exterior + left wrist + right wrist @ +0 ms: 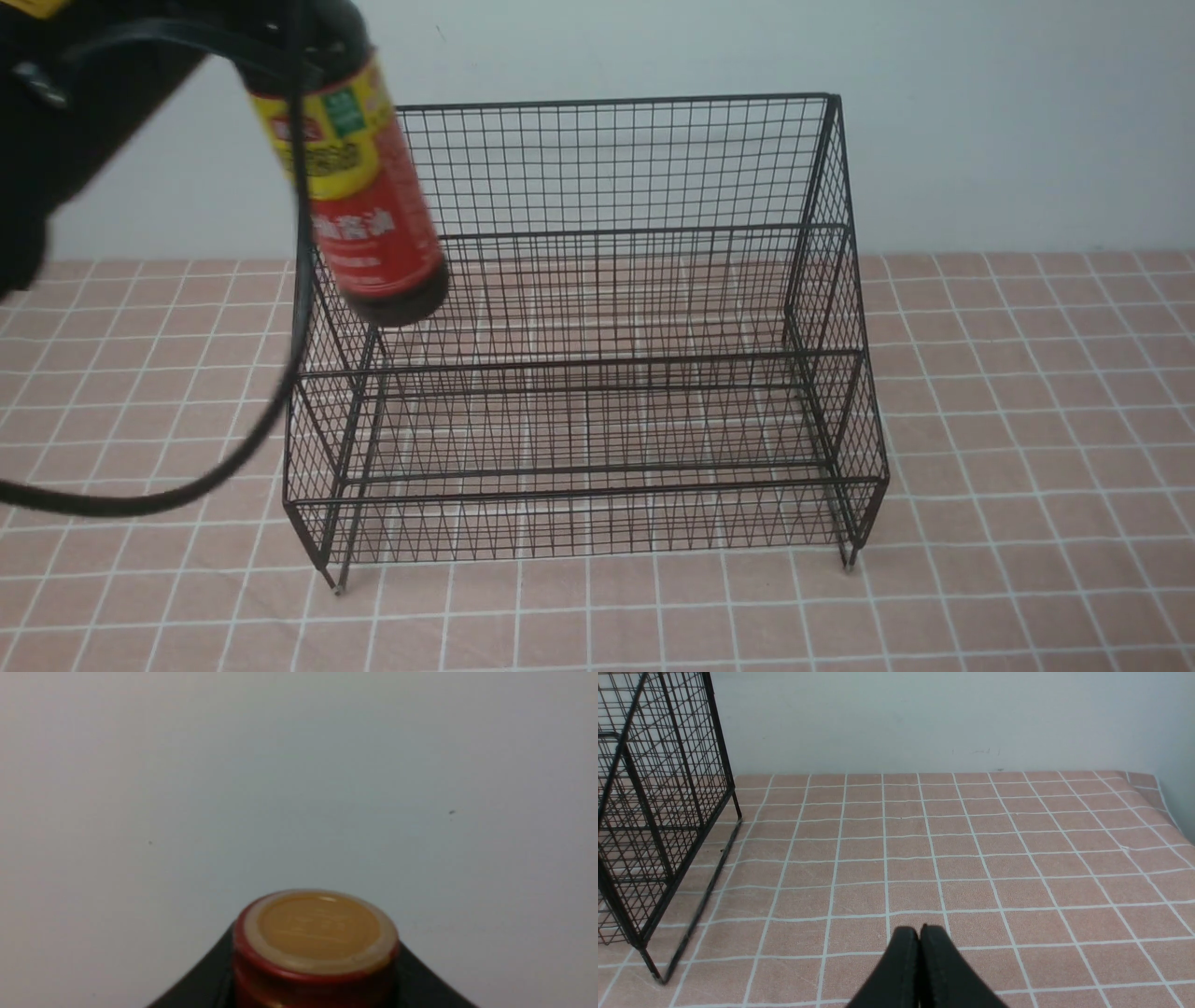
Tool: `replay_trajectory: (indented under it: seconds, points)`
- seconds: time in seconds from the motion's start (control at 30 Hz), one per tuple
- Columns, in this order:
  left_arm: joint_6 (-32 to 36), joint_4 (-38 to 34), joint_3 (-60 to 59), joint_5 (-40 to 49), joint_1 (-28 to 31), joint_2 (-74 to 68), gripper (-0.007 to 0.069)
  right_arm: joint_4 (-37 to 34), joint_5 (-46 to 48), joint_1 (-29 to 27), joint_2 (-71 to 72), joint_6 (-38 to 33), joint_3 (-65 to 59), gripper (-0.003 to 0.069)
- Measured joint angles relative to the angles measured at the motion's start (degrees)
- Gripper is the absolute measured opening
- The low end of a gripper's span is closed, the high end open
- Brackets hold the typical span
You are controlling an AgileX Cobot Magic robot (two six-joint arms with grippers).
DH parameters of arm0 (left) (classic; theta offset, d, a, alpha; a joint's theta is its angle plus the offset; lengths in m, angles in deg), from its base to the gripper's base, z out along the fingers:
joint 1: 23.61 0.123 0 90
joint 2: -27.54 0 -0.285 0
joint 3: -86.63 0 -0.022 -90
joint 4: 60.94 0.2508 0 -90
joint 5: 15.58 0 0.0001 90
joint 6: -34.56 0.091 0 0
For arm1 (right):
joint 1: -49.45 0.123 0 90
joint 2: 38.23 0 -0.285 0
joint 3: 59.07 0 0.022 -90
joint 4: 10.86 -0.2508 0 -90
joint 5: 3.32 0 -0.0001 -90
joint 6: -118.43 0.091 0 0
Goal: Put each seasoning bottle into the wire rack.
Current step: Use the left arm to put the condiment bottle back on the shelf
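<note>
Seasoning bottle (359,187): cylindrical, glossy dark body, red-yellow label, tilted, clamped in left end effector (315,973). Wire rack (597,231): black mesh, stepped. Right end effector (920,947): clenched.

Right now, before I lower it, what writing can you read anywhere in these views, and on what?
bottle, yellow-and-red label: Chinese characters, too blurred to quote.
green patch on that label: too small to read.
cap: faint embossed marks, unreadable.
wire rack, tablecloth, wall: no text.
</note>
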Motion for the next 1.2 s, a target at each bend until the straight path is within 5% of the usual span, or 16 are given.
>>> replay_trajectory:
  seconds: [0.67,1.2]
  points:
    - [-0.4,-0.6,0.0,-4.4,-6.2,-11.3,0.026,0.0,0.0,0.0,0.0,0.0,0.0,-0.0014]
    - [-0.7,-0.2,0.1,6.2,-6.3,-15.4,0.026,0.0,0.0,0.0,0.0,0.0,0.0,-0.0014]
